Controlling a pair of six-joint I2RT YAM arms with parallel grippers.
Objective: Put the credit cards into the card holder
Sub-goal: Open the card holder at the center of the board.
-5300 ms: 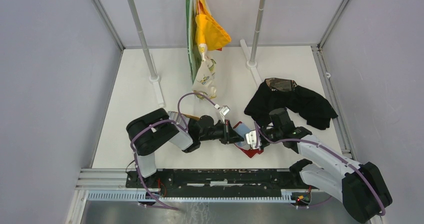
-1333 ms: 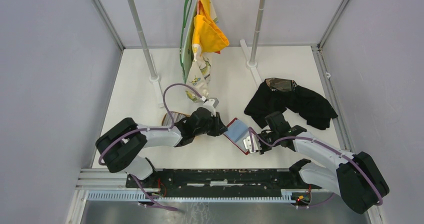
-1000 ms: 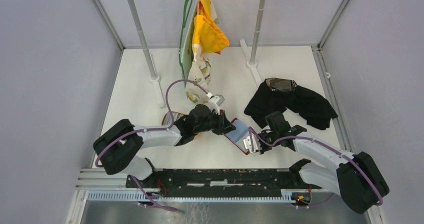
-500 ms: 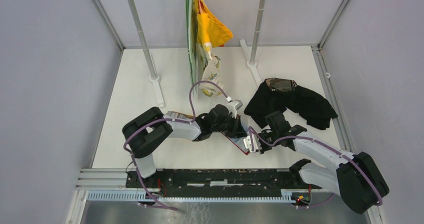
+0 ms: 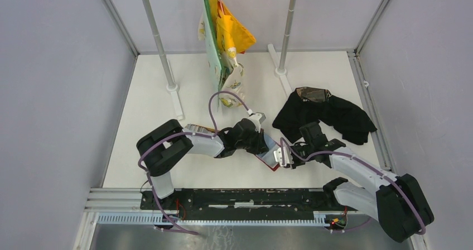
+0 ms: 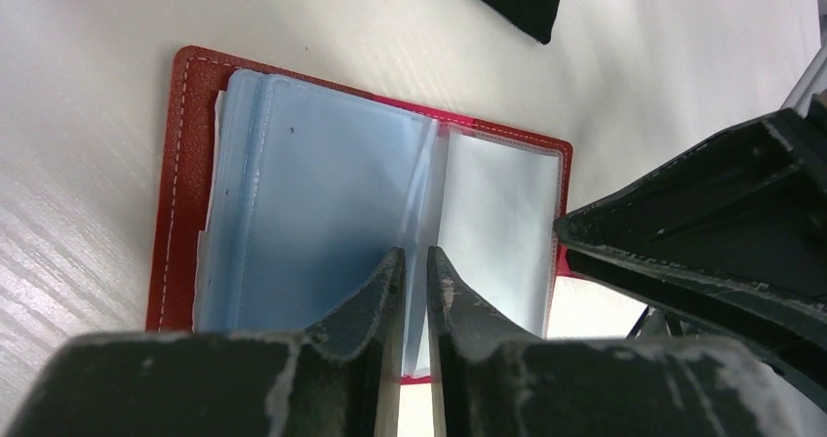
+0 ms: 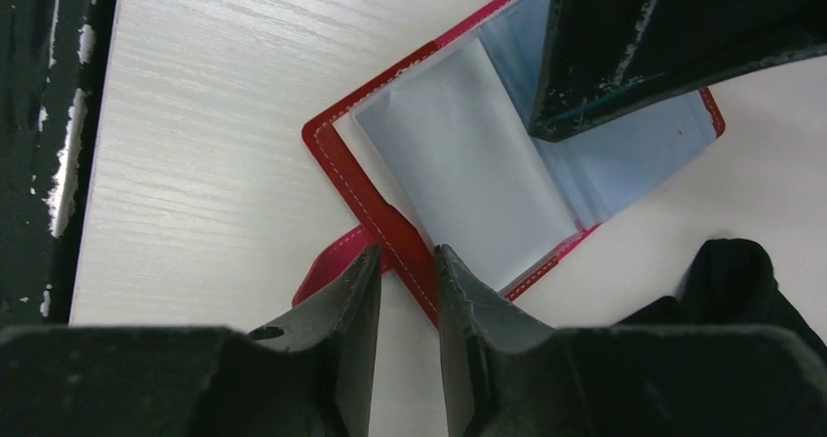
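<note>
Red card holder (image 6: 185, 164) open — left claw (image 6: 412, 261), right claw (image 7: 405, 257) on it.

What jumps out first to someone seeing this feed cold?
An open red wallet with clear sleeves lies at the table's near middle, both arms meeting over it. The right jaws are parted at its red edge. Behind, yellow cloth hangs from a rack; black cloth lies right.

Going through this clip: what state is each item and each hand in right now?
Wallet: open, clear sleeves showing.
Right hand: slightly open at the wallet's red edge.
Left hand: fingers nearly together at the sleeves; cannot tell what it grips, if anything.
Black cloth: crumpled, lying loose.
Yellow cloth: hanging.
</note>
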